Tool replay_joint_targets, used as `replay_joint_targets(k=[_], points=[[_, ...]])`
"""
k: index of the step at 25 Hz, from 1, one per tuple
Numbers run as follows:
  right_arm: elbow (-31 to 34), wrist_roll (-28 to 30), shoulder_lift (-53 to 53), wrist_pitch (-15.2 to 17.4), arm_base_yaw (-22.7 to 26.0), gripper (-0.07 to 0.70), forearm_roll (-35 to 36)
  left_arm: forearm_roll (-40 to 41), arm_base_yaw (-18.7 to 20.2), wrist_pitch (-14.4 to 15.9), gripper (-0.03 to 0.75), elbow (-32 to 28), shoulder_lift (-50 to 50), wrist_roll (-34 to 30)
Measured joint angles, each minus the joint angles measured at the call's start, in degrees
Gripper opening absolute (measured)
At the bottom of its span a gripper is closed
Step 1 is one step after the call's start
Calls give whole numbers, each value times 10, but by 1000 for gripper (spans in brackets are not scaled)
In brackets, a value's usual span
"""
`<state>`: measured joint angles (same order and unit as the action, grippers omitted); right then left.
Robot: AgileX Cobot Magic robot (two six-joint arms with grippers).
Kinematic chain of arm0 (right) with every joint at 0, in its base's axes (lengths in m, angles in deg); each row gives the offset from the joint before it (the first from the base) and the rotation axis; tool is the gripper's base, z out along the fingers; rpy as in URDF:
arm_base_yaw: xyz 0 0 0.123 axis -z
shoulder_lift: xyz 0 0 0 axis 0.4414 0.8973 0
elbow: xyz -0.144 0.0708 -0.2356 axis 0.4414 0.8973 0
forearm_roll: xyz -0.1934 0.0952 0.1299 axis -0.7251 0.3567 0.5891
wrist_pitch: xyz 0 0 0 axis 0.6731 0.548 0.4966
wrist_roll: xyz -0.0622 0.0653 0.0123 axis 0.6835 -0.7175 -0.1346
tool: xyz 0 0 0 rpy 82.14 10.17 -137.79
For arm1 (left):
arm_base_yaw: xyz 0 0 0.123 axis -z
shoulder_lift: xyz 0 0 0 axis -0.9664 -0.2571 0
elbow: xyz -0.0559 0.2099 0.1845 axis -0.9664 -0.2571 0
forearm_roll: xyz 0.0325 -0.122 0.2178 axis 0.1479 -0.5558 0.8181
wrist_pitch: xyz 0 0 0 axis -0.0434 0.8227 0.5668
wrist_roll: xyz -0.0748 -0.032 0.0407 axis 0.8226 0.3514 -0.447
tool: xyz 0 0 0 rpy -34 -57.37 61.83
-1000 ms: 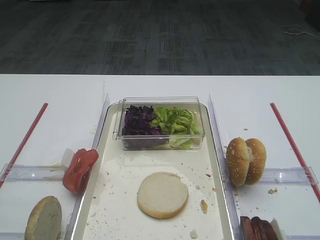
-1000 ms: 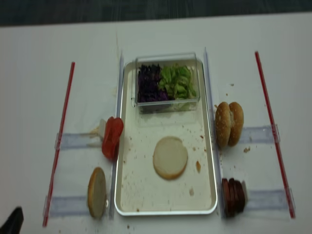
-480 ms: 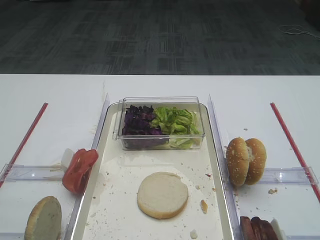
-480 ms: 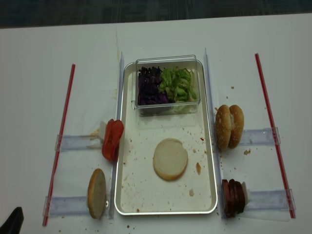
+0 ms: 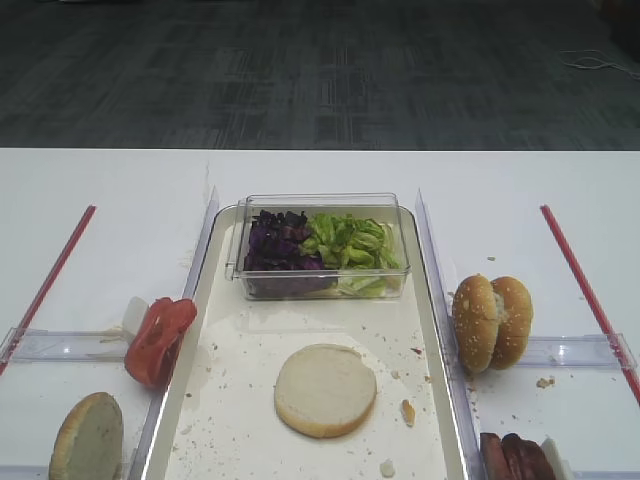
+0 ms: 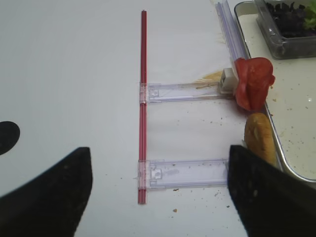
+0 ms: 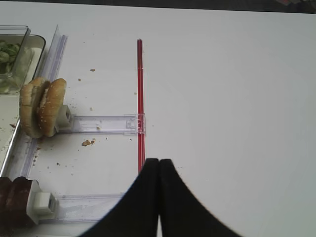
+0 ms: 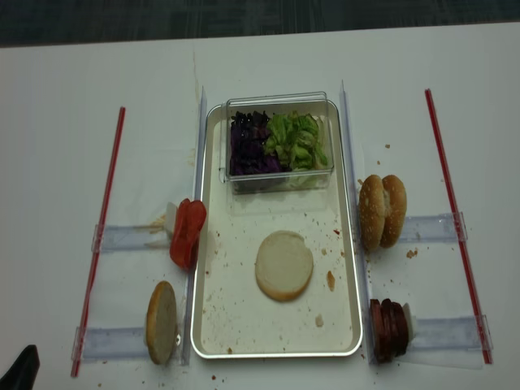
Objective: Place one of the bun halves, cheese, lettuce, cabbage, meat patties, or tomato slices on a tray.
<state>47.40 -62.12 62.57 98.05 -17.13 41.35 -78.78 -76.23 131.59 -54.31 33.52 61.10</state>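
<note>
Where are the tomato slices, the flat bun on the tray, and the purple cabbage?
tomato slices [image 8: 187,233]: realsense high view, middle of the red bunch.
bun half [image 8: 283,265]: realsense high view, centre of its pale cut face.
cabbage [image 8: 247,143]: realsense high view, middle of the purple heap in the clear box.

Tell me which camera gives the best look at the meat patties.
The realsense exterior high view: the meat patties stand whole, on edge, right of the tray. The other exterior view crops them at its bottom edge, the right wrist view catches only a dark end, and the left wrist view misses them.
</note>
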Motion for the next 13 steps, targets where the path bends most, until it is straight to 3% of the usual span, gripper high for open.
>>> replay_joint_targets(k=[13], points=[[0,0,0,1,0,301,0,0,0,0,553,0,0,0]])
